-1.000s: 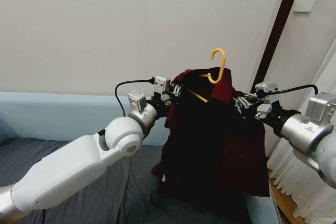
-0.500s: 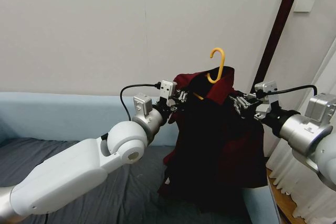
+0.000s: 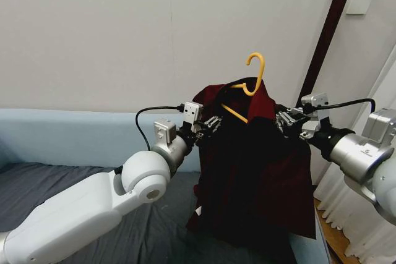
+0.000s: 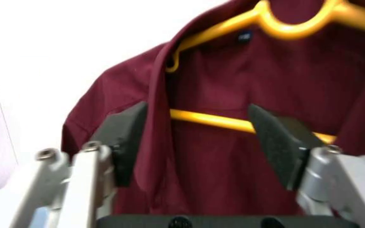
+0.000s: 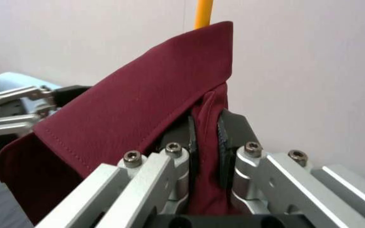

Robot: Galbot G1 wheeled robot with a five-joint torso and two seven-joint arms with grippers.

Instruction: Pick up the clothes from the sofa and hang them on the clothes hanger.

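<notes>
Maroon shirt [image 3: 253,171] is hanging in the air, well above the sofa [image 3: 74,137], and it is already lying draped over the yellow hanger [image 3: 255,73], so the pick-up looks done and the hanging is mostly done. What seems left is for the right gripper to let go; the hanger's hook is pointing up into free air, caught on nothing. The right gripper [image 3: 286,122] is pinching a fold of the shirt just under the collar, its fingers [image 5: 228,137] closed on the cloth with the fabric running up between them. The left gripper [image 3: 209,123] is standing at the opposite shoulder with its fingers [image 4: 129,135] spread wide and gripping nothing; the shirt's front and the hanger's lower bar are lying just beyond the fingertips, in line with the gap between them.
</notes>
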